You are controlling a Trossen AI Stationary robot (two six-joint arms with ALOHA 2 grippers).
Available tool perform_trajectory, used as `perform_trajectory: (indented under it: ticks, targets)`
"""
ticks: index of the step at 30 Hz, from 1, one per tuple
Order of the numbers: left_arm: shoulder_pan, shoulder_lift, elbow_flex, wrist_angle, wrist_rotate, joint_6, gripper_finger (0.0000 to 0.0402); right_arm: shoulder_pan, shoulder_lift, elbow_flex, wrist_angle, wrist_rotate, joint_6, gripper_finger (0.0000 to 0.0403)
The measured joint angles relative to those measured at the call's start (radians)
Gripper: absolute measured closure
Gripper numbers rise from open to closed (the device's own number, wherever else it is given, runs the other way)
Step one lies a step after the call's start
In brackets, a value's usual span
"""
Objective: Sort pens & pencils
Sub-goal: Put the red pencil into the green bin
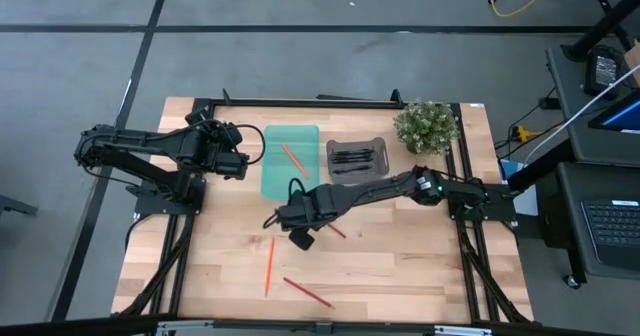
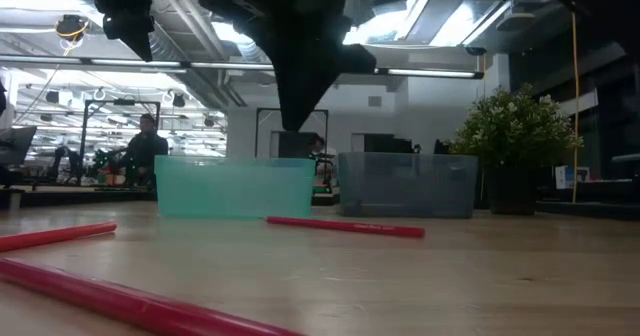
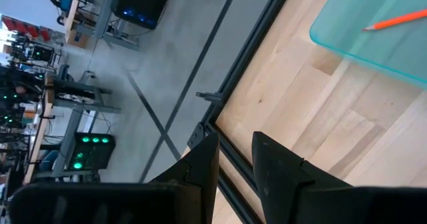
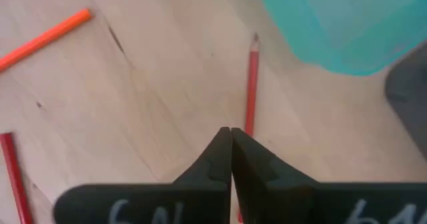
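We see the right end effector (image 4: pixel 231 154) clenched, empty, just above a red pencil (image 4: pixel 251 84) whose long axis runs from it toward the teal bin (image 4: pixel 333 37).

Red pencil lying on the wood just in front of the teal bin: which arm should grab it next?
Right. The right gripper hangs over mid-table, fingers shut, almost above the red pencil. The left gripper waits beside the teal plastic bin, farther off.
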Motion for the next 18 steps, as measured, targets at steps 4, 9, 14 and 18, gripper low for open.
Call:
perform_trajectory:
  ticks: [4,9,14,18]
  targets:
    - [0.000,0.000,0.000,0.000,0.004,-0.001,0.0317,0.016,0.004,0.000,-0.004,-0.013,0.001,0.0372]
    - [0.000,0.000,0.000,0.000,0.009,-0.002,0.0317,0.034,0.004,-0.025,-0.048,-0.021,0.026,0.0336]
    - [0.000,0.000,0.000,0.000,0.010,-0.003,0.0317,0.030,0.005,-0.103,-0.049,-0.023,0.054,0.0298]
    - [0.000,0.000,0.000,0.000,0.010,-0.003,0.0317,0.025,0.006,-0.171,-0.036,-0.033,0.054,0.0272]
